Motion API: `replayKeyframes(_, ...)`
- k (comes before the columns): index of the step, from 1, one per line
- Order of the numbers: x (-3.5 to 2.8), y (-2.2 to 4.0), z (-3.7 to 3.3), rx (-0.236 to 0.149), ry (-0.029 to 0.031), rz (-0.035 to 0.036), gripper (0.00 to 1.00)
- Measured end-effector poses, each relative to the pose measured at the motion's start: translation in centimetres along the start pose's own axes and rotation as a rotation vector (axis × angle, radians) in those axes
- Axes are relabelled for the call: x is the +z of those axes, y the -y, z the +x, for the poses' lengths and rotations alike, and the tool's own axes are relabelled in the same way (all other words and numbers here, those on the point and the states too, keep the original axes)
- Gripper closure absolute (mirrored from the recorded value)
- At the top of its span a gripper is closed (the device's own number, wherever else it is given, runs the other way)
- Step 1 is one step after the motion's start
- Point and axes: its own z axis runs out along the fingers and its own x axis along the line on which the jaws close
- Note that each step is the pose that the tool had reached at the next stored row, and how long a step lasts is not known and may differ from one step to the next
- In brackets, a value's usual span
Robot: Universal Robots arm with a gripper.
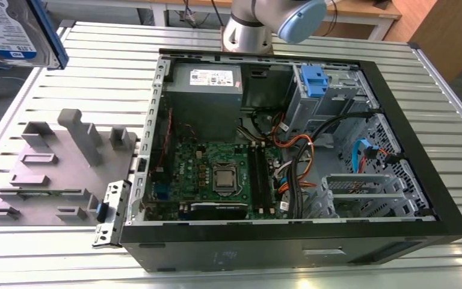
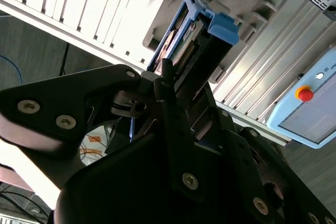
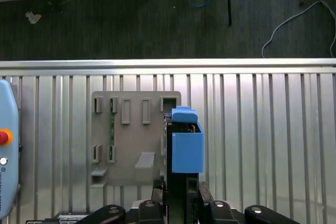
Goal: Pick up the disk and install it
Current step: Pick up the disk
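Disk (image 1: 10, 30) is up in the air at the exterior view's upper left corner. Its label side faces the camera, and a blue rail (image 1: 55, 36) runs down its edge on the exterior view's right. It hangs clear of the slatted aluminium surface (image 1: 94, 48), well apart from the open computer case (image 1: 423, 180).

Second wrist view: the black fingers (image 2: 169, 98) are closed on the disk (image 2: 181, 43), one on each flat side. The blue end tab (image 2: 223, 27) is at the end away from the grip.

First wrist view: the disk (image 3: 187, 150) shows edge-on with a blue rail toward the camera, its gripped end seated between the fingers. Below it a grey fixture plate (image 3: 131, 135) with rectangular slots lies on the surface. The disk hangs over one edge of that plate.

Exterior view: the same plate (image 1: 62, 174), with several upright posts, sits just beside the case on the exterior view's left.

The case lies on its side, open face up. Inside:
- A grey power supply box (image 1: 207, 78) with a white sticker sits at the far end.
- The green motherboard (image 1: 215, 174) carries a bare processor (image 1: 224, 176) near its middle.
- A tall blue plastic clip (image 1: 313, 81) stands on the far bay.
- Orange, black and blue cables (image 1: 295, 150) run between the board and the bays.
- A bare metal drive cage (image 1: 360, 192) sits in the near corner on the exterior view's right.

The arm's column (image 1: 251, 30) stands beyond the case. A pale blue teach pendant (image 2: 304, 108) with a red button rests on the surface.
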Motion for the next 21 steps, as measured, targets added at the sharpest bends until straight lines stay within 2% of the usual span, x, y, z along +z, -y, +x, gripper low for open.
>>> replayKeyframes(10, -0.05, 1.48, -0.04, 0.000, 0.0000, 0.0000, 0.65)
replayKeyframes(21, -0.08, 2.46, -0.07, 0.000, 0.0000, 0.0000, 0.65)
